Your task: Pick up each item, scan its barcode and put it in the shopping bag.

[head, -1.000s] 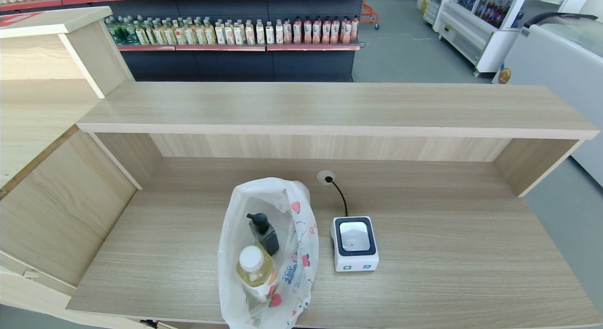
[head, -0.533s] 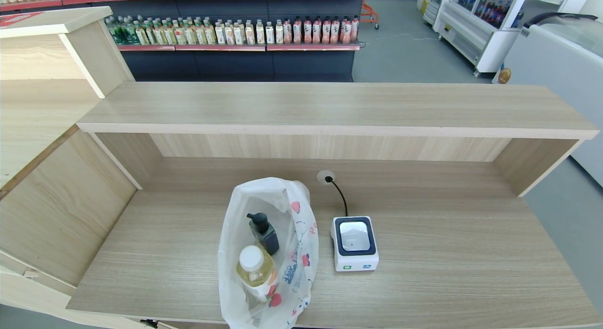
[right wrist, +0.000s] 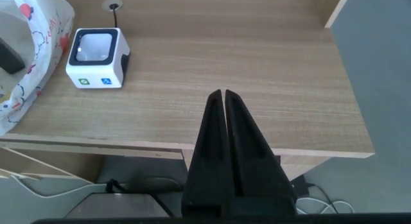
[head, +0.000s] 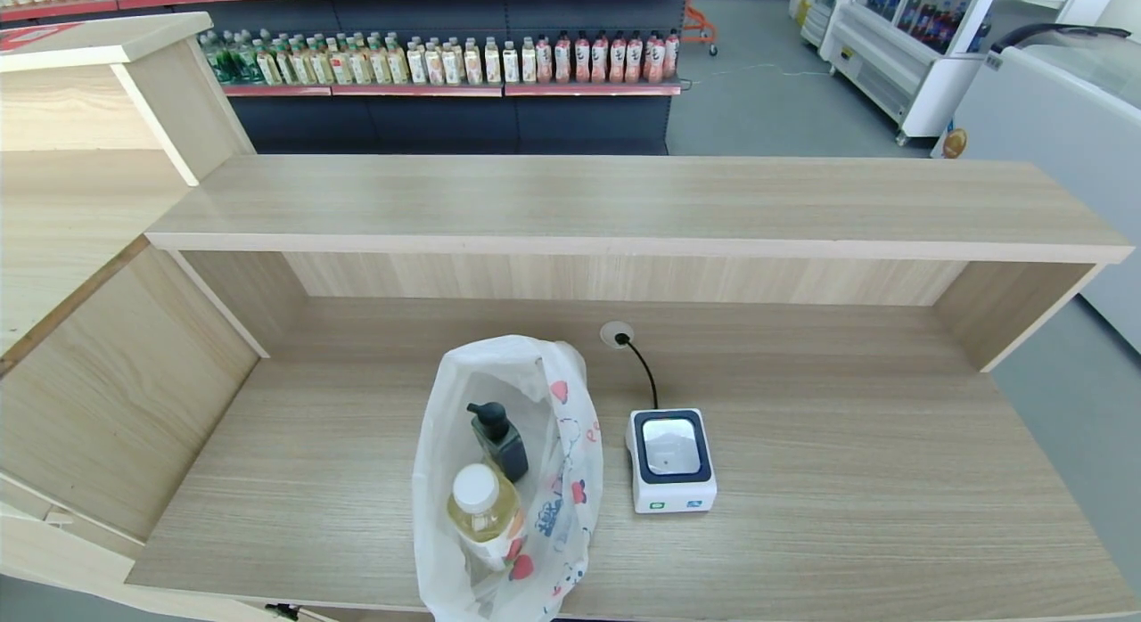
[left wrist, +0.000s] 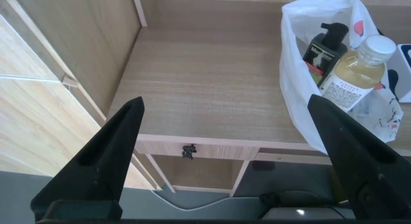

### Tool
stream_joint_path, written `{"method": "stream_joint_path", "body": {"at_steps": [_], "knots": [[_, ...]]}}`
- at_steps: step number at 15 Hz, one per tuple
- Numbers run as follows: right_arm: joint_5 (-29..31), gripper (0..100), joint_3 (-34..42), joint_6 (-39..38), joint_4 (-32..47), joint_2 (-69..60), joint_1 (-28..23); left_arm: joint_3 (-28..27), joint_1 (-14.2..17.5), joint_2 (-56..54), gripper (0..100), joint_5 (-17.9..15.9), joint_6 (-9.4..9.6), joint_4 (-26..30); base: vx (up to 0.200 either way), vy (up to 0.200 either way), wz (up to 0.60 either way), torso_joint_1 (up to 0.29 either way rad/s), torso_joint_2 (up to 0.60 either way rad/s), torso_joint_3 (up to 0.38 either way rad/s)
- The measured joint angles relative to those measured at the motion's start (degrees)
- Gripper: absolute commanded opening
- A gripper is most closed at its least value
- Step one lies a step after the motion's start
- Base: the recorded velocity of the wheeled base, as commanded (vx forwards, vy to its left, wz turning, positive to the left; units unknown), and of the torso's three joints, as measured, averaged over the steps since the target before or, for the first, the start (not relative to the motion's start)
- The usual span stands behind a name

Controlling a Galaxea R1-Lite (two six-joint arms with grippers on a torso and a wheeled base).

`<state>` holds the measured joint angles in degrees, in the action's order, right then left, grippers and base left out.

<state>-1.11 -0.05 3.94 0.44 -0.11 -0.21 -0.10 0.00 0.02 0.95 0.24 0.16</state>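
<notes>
White printed plastic shopping bag [head: 562,479] holds black pump bottle [head: 499,444] and yellow drink bottle [head: 482,508]; left gripper [left wrist: 226,102] spread wide, right gripper [right wrist: 223,94] closed.

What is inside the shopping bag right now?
Inside the shopping bag are a dark pump bottle and a white-capped bottle of yellowish liquid. The bag's folds cover their lower parts, so anything beneath them cannot be seen.

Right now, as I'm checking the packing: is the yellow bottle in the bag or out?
In. The yellow bottle stands inside the open bag, next to a dark pump bottle.
</notes>
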Motion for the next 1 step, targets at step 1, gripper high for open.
{"method": "stream_joint_path", "body": {"at_steps": [1], "knots": [[0.0,0,0.0,0.0,0.0,0.0,0.0,0.0,0.0,0.0,100,0.0,0.02,0.0,0.000,0.000,0.00,0.000,0.00,0.000]]}}
